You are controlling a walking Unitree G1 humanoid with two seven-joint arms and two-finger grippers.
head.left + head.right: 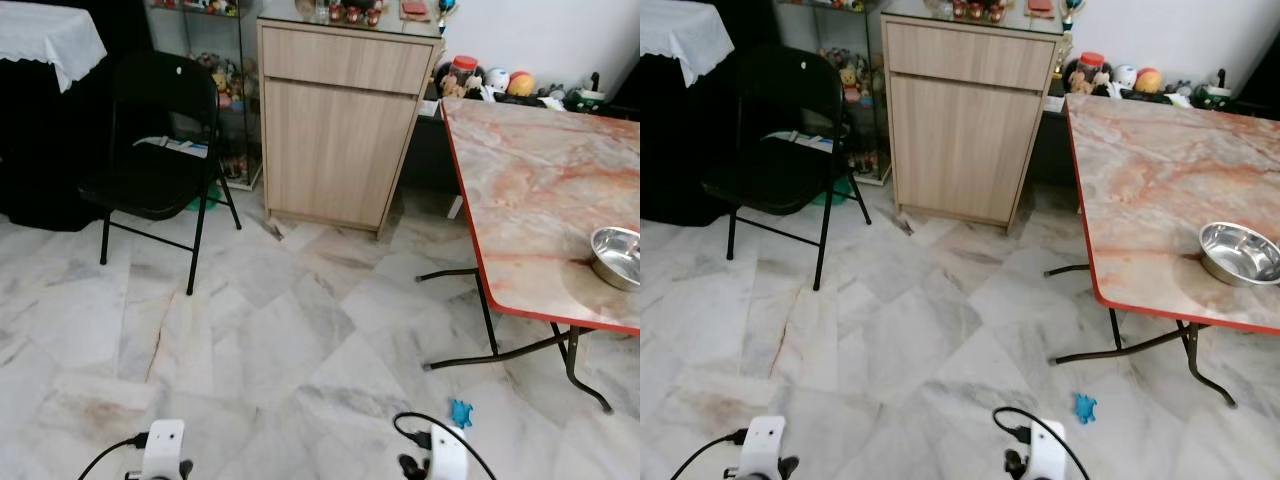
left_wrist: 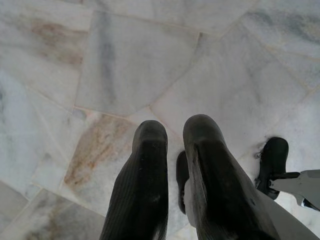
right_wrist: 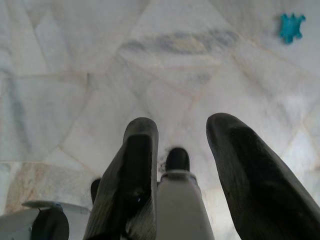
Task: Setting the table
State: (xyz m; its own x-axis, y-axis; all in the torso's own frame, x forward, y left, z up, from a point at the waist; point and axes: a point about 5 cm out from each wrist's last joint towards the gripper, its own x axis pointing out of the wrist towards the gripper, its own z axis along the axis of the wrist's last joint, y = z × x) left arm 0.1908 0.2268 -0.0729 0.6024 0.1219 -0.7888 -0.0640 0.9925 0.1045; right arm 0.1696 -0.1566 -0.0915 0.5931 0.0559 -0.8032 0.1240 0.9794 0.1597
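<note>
A marble-patterned folding table (image 1: 530, 170) with a red edge stands on the right. A steel bowl (image 1: 615, 255) sits on it near its front edge, and nothing can be seen inside. Both arms hang low over the marble floor, left of the table and well short of it: the left arm (image 1: 163, 450) and the right arm (image 1: 447, 455) show at the bottom of the eye views. My left gripper (image 2: 172, 131) points at the floor, its two black fingers close together and holding nothing. My right gripper (image 3: 182, 125) also points down, its fingers apart and empty.
A black folding chair (image 1: 160, 150) stands at the left, a wooden cabinet (image 1: 340, 120) against the far wall. A small blue toy (image 1: 461, 412) lies on the floor by the table's legs (image 1: 575, 365). Jars and toys (image 1: 500, 80) crowd behind the table. A white-clothed table (image 1: 45, 40) sits far left.
</note>
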